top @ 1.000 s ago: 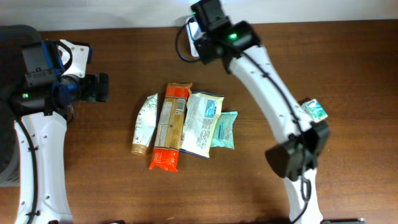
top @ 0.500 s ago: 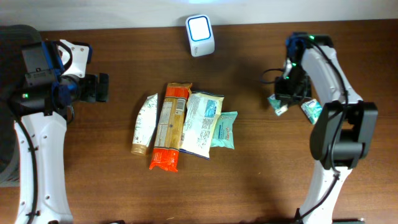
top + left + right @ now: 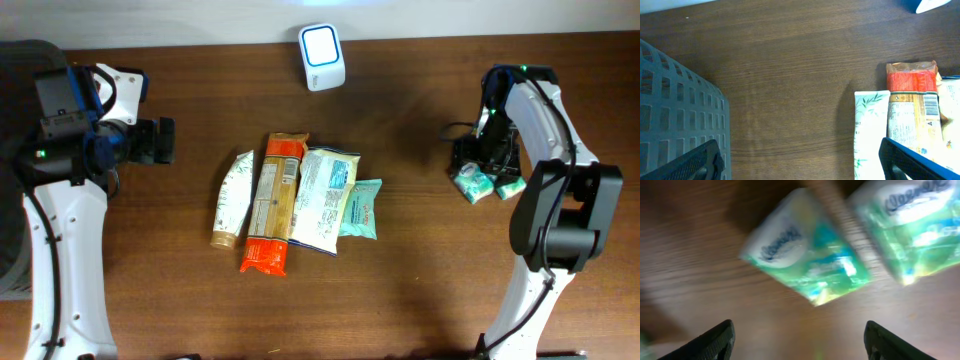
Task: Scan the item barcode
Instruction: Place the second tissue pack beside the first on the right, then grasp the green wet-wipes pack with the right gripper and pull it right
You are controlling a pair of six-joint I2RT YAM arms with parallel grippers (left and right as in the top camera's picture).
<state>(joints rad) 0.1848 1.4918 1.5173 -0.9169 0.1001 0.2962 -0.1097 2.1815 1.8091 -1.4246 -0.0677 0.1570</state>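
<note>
Tissue pack, held at the scanner a second ago, now lies at the right of the table, just beside a second pack. The right gripper has let go, fingers apart above it, so this item looks scanned. Four more packets wait mid-table with nothing in the way, and the left gripper hangs wide apart.

Left tool wide open, tilted downward, at far left; right tool low, downward, jaws spread.

My overhead looks straight down on the whole worktop. Left wrist view looks down at the ends of the packets, shared with overhead. Right wrist hangs close over two tissue packs
</note>
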